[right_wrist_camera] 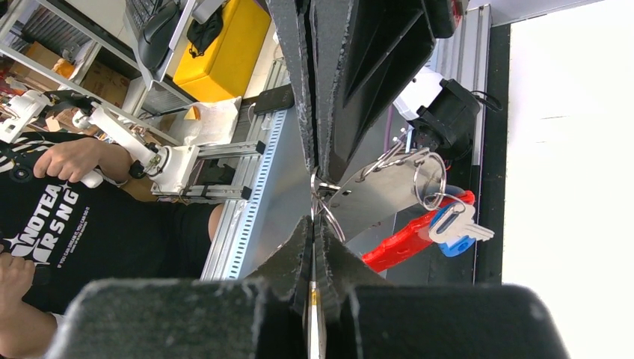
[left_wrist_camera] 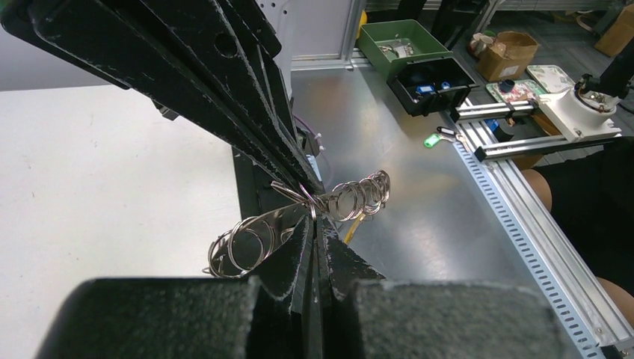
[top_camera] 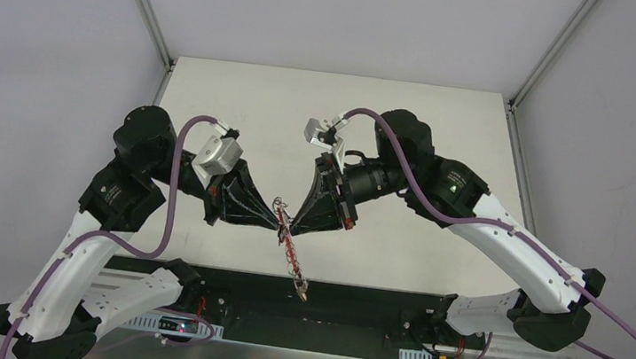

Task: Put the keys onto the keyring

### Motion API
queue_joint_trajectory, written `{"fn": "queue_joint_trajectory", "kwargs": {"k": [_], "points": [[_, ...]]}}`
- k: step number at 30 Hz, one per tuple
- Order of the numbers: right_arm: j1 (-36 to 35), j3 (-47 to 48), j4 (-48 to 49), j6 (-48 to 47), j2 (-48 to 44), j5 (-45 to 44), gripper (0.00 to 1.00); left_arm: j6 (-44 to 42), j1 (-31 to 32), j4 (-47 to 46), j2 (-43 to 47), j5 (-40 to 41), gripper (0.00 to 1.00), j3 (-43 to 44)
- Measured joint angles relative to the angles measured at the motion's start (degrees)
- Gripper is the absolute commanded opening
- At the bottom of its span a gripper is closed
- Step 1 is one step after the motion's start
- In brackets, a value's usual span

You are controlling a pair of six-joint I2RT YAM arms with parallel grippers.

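Observation:
The keyring hangs above the table's near edge, between both grippers. Its red strap dangles down to a small yellowish tag. My left gripper is shut on a wire ring where the silver rings bunch up. My right gripper is shut tip to tip against it, also on a ring, and a thin metal sliver shows between its pads. A flat silver plate carries more rings. Keys hang by the red strap, one of them blue-headed.
A black strip runs along the table's near edge under the hanging strap. Beyond the table are a green bin, a black bin and a slotted aluminium rail. A person in a black T-shirt sits there.

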State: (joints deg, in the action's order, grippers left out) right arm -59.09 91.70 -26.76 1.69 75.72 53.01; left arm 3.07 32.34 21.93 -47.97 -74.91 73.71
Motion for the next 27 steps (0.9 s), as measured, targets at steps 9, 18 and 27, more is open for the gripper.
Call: {"fn": "queue_joint_trajectory", "kwargs": {"k": [9, 18, 27], "points": [[-0.11, 0.0, 0.55, 1.05, 0.44, 0.28, 0.0, -0.68, 0.0, 0.02, 0.42, -0.02, 0.0, -0.15], [-0.42, 0.0, 1.18, 2.4, 1.25, 0.85, 0.0, -1.03, 0.0, 0.09, 0.98, -0.04, 0.0, -0.37], [-0.48, 0.0, 1.46, 2.8, 1.25, -0.02, 0.0, -1.22, 0.0, 0.07, 1.51, -0.04, 0.0, -0.57]]}}
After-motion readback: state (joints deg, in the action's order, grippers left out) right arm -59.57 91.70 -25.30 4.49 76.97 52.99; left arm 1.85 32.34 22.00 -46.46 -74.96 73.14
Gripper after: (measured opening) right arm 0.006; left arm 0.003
